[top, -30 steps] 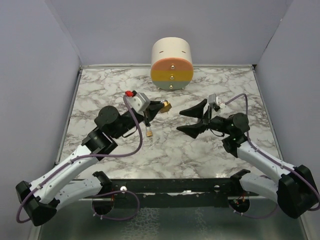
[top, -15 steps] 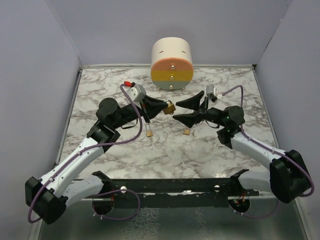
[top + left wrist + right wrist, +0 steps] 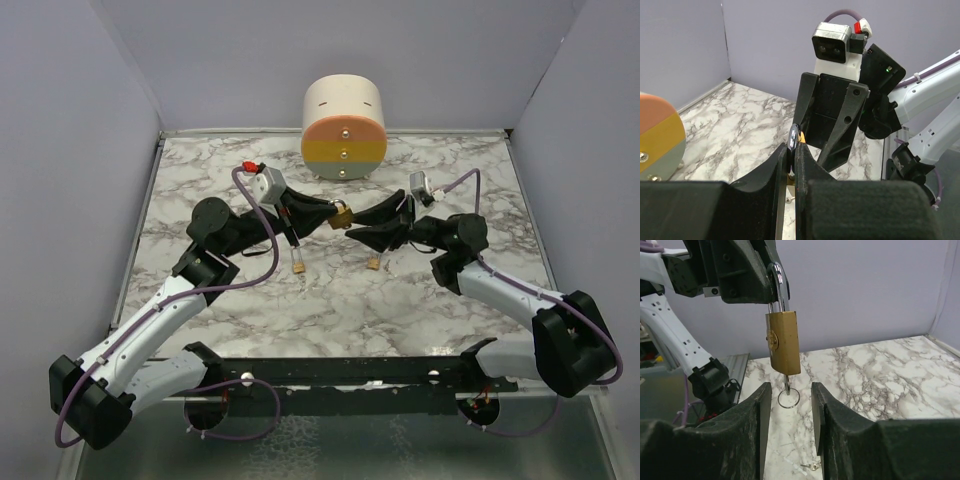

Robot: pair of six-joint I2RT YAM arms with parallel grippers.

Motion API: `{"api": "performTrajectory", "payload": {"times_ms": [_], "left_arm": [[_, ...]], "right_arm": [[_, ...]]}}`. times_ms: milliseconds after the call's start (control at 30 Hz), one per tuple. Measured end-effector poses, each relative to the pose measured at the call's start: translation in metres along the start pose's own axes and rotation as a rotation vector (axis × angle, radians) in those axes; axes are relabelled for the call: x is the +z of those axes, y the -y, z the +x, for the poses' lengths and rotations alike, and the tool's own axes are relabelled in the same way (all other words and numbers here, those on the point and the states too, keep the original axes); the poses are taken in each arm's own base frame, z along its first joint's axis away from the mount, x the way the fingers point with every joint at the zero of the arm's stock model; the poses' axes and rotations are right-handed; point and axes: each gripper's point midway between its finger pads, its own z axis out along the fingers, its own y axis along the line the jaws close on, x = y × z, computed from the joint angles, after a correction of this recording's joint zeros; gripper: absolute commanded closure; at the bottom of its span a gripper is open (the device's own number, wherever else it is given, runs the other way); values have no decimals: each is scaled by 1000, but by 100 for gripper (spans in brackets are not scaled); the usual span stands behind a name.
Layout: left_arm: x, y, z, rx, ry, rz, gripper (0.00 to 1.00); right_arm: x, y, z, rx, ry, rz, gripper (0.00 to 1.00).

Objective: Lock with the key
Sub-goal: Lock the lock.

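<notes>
Left claw [image 3: 332, 213] clamps padlock [image 3: 783, 342]; only the right wrist view shows its key [image 3: 786, 382] inside the narrowly parted right claw [image 3: 790, 395].

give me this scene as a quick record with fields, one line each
left gripper: shut on the padlock's shackle, holding it off the table
padlock: brass, hanging upright, a key ring dangling below its underside
right gripper: open, fingers either side of the key ring, not touching it
table: marble; two small brass pieces lie loose on it
back of table: striped cylinder
lock state: cannot tell
</notes>
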Motion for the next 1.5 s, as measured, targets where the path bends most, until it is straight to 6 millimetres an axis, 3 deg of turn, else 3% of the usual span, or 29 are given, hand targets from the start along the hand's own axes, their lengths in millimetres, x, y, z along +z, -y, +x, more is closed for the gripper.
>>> {"api": "performTrajectory", "payload": {"times_ms": [233,500,567,667,700,1167,1500], "left_arm": [[1,2,-5,-4,20,11,100],[4,1,0,-16,15,16,100],[4,0,2,-20,12,16,100],[4,0,6,-25,6,15,100],[4,0,6,-26,6,17,100],[4,-5,3,-4,49,0,100],[-4,-12,8,22,128,-48,100]], "right_arm": [[0,-2,0,5,-3,-13,76],[2,-2,1,20,-6,-24,73],[3,-3,-2,14,-2,-29,77],[3,-3,-3,11,-1,-32,97],[3,-3,-3,12,-2,-33,98],[3,-4,-2,10,-5,-40,98],[0,-4,11,5,-25,-7,98]]}}
